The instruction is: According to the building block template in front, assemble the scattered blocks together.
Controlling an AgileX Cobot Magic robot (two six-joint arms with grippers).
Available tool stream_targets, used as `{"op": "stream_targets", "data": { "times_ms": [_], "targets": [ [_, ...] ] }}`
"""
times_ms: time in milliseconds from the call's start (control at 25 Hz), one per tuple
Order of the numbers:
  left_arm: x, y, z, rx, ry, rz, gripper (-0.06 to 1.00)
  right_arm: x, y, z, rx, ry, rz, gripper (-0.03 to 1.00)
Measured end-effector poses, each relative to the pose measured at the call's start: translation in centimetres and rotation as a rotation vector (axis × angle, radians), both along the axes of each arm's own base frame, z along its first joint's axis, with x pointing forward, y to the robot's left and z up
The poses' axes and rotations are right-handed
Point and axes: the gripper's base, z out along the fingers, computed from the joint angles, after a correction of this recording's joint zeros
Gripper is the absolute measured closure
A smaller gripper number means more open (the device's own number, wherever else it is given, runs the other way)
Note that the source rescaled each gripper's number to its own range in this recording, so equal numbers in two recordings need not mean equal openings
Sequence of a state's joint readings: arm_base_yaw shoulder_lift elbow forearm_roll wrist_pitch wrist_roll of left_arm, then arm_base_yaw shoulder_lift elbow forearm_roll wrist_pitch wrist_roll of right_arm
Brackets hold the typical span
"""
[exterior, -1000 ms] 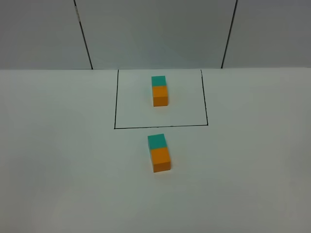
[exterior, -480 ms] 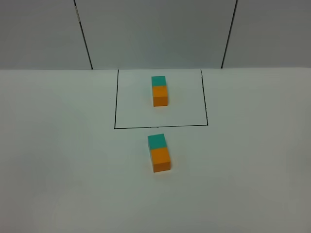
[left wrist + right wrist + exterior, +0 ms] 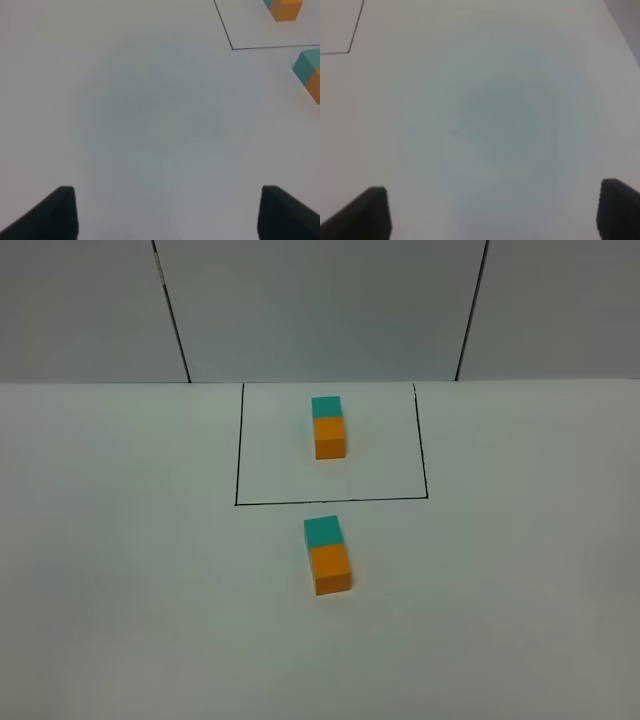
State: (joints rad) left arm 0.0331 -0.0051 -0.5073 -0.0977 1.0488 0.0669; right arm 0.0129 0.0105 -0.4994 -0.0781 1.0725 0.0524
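The building block template sits inside a thin black outline [image 3: 236, 502]: a teal cube [image 3: 326, 407] joined to an orange cube [image 3: 330, 437] in front of it. Just in front of the outline the scattered blocks lie touching in the same order, the teal cube [image 3: 322, 531] behind the orange cube [image 3: 331, 569]. Neither gripper shows in the exterior view. The left gripper [image 3: 167, 215] is open and empty over bare table, with the loose teal cube [image 3: 307, 64] and orange cube [image 3: 315, 86] far off at the frame edge. The right gripper [image 3: 492, 215] is open and empty over bare table.
The white table [image 3: 120, 570] ends at a grey back wall [image 3: 320, 310] with two dark vertical seams. A corner of the black outline shows in the left wrist view [image 3: 232, 48] and in the right wrist view [image 3: 350, 51].
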Motion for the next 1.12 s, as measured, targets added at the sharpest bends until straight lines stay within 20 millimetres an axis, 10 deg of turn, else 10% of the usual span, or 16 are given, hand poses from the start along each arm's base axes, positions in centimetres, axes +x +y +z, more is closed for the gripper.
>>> {"op": "stream_targets", "data": {
  "times_ms": [1120],
  "targets": [
    [0.0,0.0,0.0,0.0,0.0,0.0,0.29,0.01,0.14,-0.01,-0.021,0.002,0.029,0.27]
  ]
}}
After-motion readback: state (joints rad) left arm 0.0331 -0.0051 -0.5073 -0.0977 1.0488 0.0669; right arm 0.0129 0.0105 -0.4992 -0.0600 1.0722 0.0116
